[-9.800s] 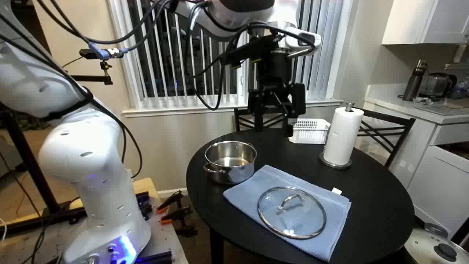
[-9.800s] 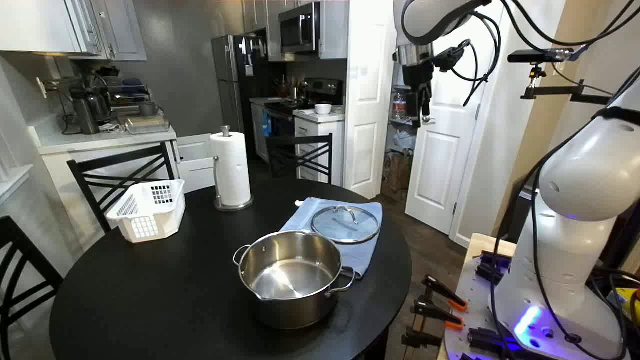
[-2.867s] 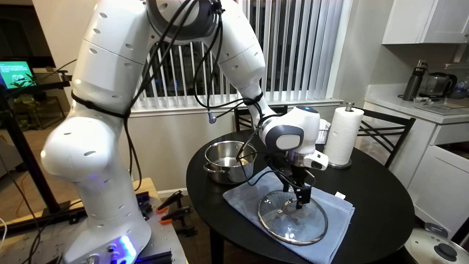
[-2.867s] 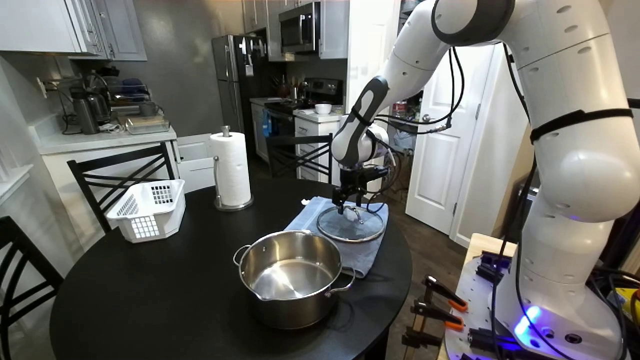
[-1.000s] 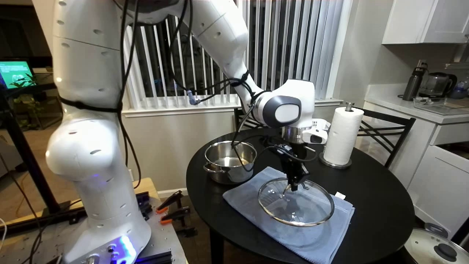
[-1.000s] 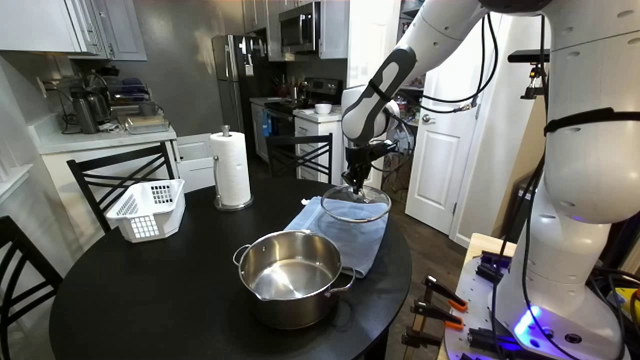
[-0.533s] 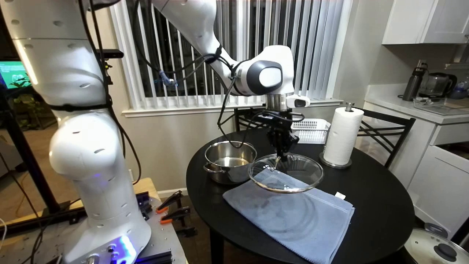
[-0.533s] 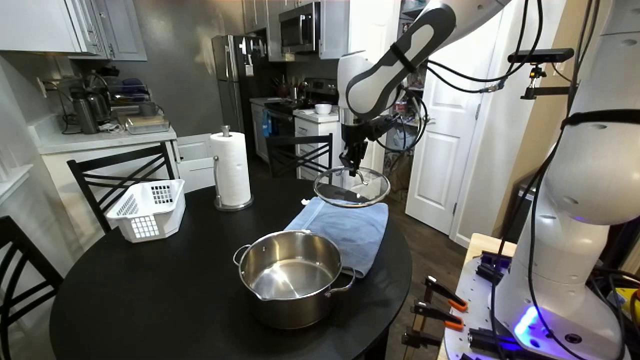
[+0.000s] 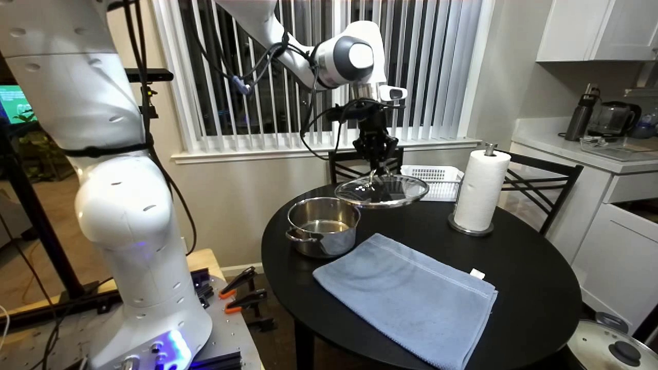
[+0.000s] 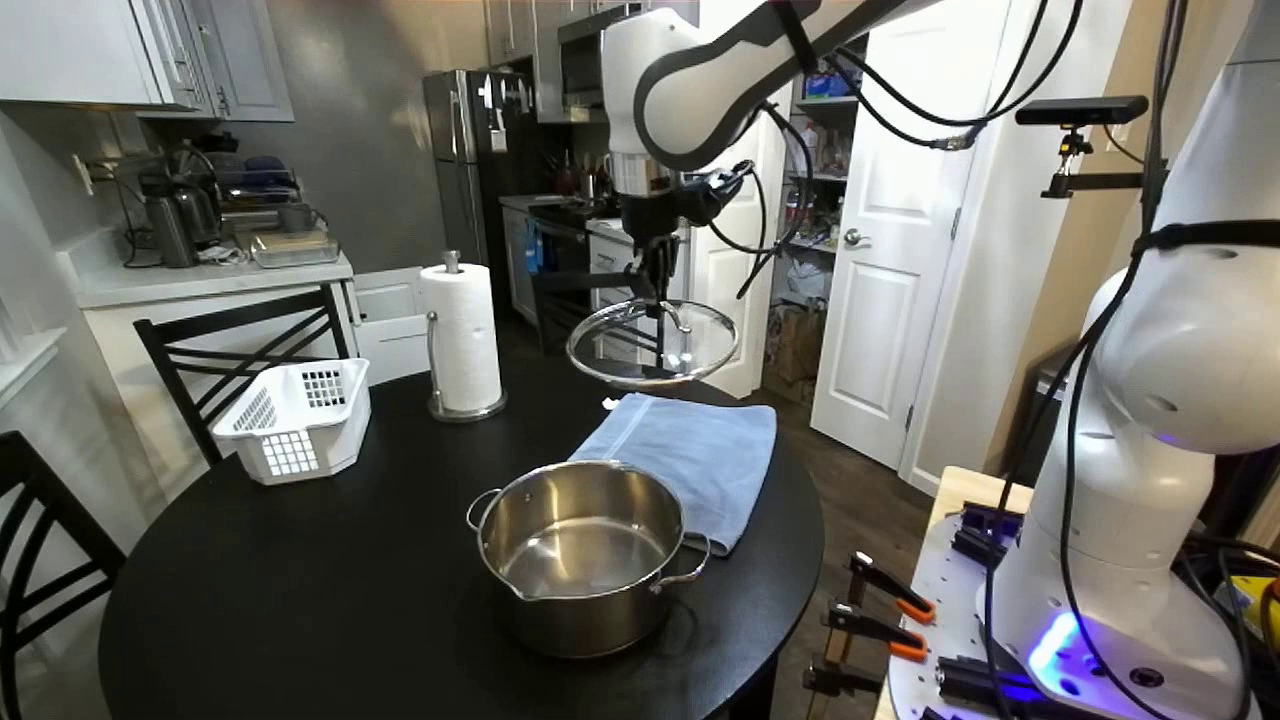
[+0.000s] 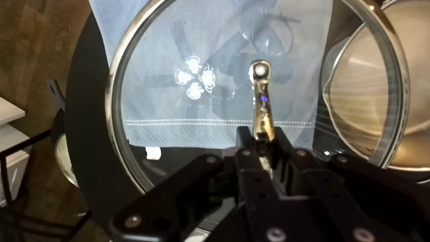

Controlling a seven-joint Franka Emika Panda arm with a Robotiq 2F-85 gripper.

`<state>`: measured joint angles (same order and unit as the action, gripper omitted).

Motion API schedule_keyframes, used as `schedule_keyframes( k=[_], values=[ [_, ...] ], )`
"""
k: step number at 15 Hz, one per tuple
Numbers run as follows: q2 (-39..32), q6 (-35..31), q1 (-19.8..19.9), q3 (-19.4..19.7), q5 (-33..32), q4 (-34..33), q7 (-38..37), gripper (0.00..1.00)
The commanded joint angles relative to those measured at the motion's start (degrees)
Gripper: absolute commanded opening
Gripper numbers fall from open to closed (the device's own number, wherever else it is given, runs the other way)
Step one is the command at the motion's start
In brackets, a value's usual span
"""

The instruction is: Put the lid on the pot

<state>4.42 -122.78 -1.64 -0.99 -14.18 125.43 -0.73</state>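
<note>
The round clear glass lid (image 9: pixel 406 191) hangs in the air, roughly level, with its metal rim well above the table. My gripper (image 11: pixel 263 134) is shut on its arched metal handle (image 11: pixel 262 101), a black finger (image 11: pixel 244 136) pressing each side. In an exterior view the gripper (image 10: pixel 660 308) points down over the lid. The shiny steel pot (image 10: pixel 590 625) stands upright on the table, uncovered, with nothing seen inside. In the wrist view the pot (image 11: pixel 418 60) lies at the right, partly seen through the lid's glass. The lid is off to one side of it and higher than its rim.
A folded blue towel (image 9: pixel 411 303) lies beside the pot on the round black table (image 9: pixel 534 288). A paper towel roll (image 9: pixel 481 192) stands upright farther over, near a white basket (image 10: pixel 300 425). Black chairs (image 10: pixel 245 345) surround the table.
The gripper came down to the lid on the towel and took hold of its handle. Over the last second the lid has risen and moved off toward the window side. The pot has stayed put.
</note>
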Motion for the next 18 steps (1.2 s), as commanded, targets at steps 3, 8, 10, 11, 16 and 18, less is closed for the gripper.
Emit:
schedule_keyframes(
  k=[3,8,10,11,16,18],
  values=[
    [-10.0,1.6,-0.7,-1.0,0.3,-13.8,6.8,0.07],
    [-17.5,1.5,-1.6,-2.6,1.7,-20.2,13.7,0.07],
    [-19.0,1.2,-2.5,-3.7,0.8,-20.7,15.7,0.07],
    [-19.7,1.2,-3.0,-4.2,0.4,-20.9,16.3,0.07],
    [-20.7,0.7,-6.6,-5.6,-3.2,-19.2,15.6,0.07],
    [-21.2,-0.2,-7.6,-5.9,-4.5,-18.5,15.2,0.07]
  ],
)
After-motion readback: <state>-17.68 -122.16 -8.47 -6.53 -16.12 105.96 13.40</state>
